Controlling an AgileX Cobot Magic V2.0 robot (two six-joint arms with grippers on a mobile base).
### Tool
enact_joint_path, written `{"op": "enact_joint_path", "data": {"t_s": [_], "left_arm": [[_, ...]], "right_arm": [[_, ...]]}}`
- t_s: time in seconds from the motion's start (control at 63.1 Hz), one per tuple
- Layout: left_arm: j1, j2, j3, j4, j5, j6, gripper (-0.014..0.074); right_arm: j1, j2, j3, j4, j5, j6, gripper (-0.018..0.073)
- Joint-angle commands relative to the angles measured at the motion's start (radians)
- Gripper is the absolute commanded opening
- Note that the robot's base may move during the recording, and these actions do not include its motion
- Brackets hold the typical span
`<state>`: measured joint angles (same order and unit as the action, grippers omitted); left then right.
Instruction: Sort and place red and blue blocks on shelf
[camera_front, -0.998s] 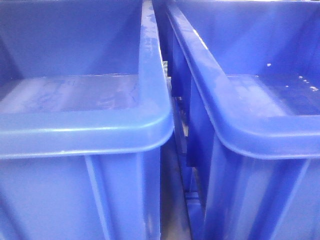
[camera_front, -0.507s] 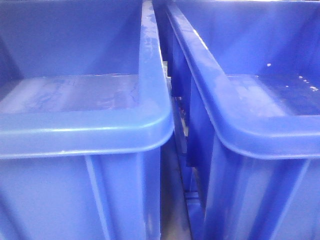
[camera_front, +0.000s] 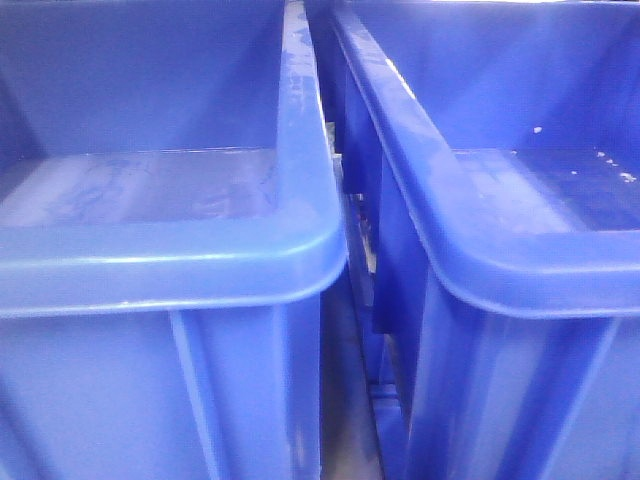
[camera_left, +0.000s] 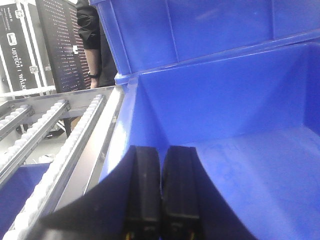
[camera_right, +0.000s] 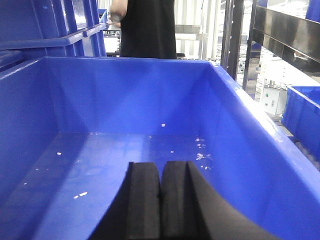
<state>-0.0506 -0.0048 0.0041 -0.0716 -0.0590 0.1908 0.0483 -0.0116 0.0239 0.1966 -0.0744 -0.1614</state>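
Two large blue bins fill my front view, the left bin (camera_front: 170, 260) and the right bin (camera_front: 520, 250) side by side with a narrow gap between them; nothing has shifted against the earlier frames. I see no red or blue block in any view, so I cannot tell where they are.

On my left wrist view the left gripper (camera_left: 161, 190) has its black pads pressed together with nothing between them, hanging over the near-left corner of a blue bin (camera_left: 240, 100). A shelf roller track (camera_left: 60, 145) runs along the left, and a person in black (camera_left: 95, 45) stands far behind.

On my right wrist view the right gripper (camera_right: 160, 200) is likewise closed and empty, inside a bin (camera_right: 240, 135) whose floor carries white specks (camera_right: 200, 156). Another dark-clothed figure (camera_right: 147, 27) stands beyond its far wall
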Motion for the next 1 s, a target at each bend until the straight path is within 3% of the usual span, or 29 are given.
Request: {"op": "enact_joint_path", "data": {"t_s": [0.0, 0.982], "left_arm": [[-0.001, -0.018, 0.041, -0.009, -0.017, -0.002, 0.0084], [-0.001, -0.018, 0.041, -0.009, -0.017, -0.002, 0.0084]], "right_arm": [[0.000, -0.017, 0.005, 0.003, -0.040, 0.009, 0.0052], [0.000, -0.017, 0.005, 0.000, -0.036, 0.013, 0.0052]]}}
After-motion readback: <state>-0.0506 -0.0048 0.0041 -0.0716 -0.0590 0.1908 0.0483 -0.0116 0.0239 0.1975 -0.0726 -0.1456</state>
